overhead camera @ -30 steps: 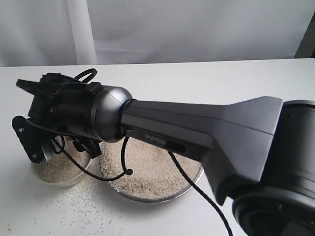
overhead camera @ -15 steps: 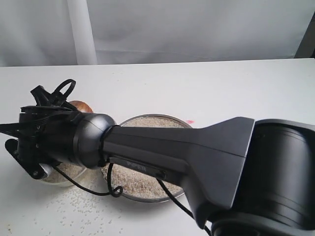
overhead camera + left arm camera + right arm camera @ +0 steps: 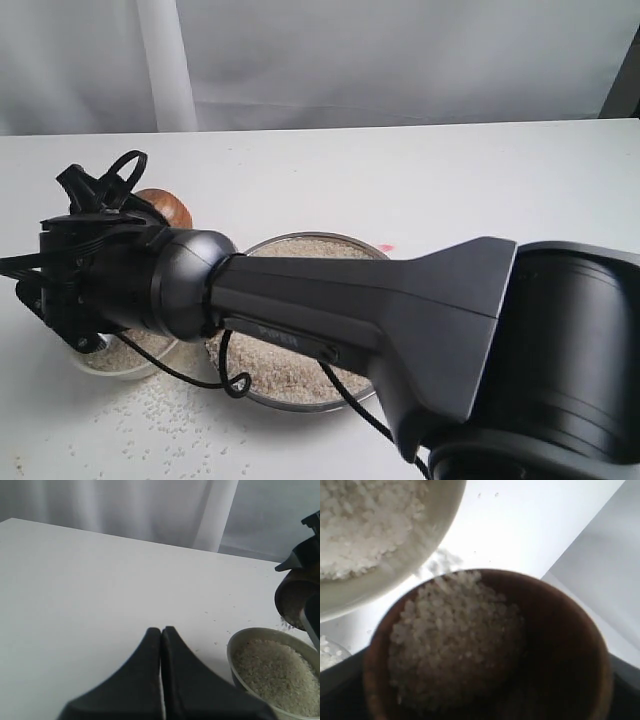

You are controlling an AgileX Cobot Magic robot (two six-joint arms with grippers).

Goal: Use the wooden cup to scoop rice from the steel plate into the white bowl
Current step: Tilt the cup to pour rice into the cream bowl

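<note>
Shifted slightly left within the last second, already at the white bowl (image 3: 100,367). Rolled slightly further in the last half second, baring more of the wooden cup (image 3: 165,208) behind the wrist.

Now held tipped just above the bowl's rim, only partly filled with rice (image 3: 450,640) (a few grains apparently already dropping from the lip in the left wrist view). Clamped across the outer wall by the right gripper (image 3: 304,594), judging by the dark fingers at either side of the barrel.

Treat the cup as light, rigid and glossy, so likely to slip or twist under a weak pinch. Take hold across the widest part of the barrel, never at the rim. Treat the load as loose and free-flowing. Expect a sudden rush once tilted far enough. Tilt slowly and keep the lip inside the bowl's rim. Handle the bowl as brittle and easily nudged; avoid contact.

Parked well apart over bare tabletop: left gripper (image 3: 161,634), pressed together and empty.

Underneath: flat white table (image 3: 480,180), littered with stray grains (image 3: 165,420) in front of bowl and plate. Behind: pale draped backdrop (image 3: 400,60), otherwise nothing of note.
</note>
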